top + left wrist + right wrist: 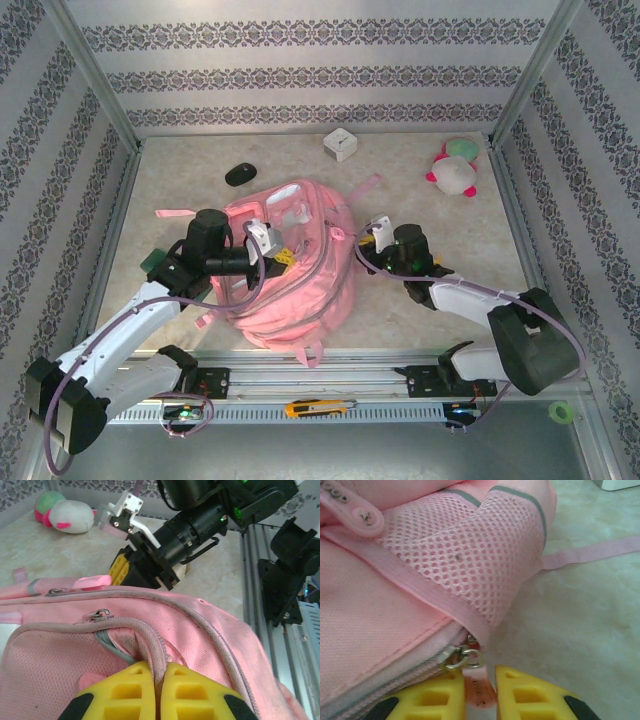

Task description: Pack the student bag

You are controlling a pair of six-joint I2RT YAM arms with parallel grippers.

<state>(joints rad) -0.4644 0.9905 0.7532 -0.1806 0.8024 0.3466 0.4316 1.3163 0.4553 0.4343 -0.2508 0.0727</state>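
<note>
The student bag (pixel 285 265) is a large pink backpack lying in the middle of the table between both arms. My left gripper (pixel 280 258) is at about the middle of its upper face. In the left wrist view its yellow fingers (pixel 159 667) are shut on a raised fold of pale zipper piping of the bag (pixel 200 630). My right gripper (pixel 366 256) is at the bag's right edge. In the right wrist view it (pixel 480 675) stands slightly open, with the pink zipper pull tab (pixel 479 690) between its fingers, resting against the left one, under the mesh side pocket (pixel 470 555).
A pink-and-white plush toy (pixel 455 172) lies at the back right, a white cube (pixel 340 145) at the back middle and a black mouse (pixel 240 174) behind the bag. A loose pink strap (pixel 175 213) trails left. A utility knife (pixel 318 407) rests on the front rail.
</note>
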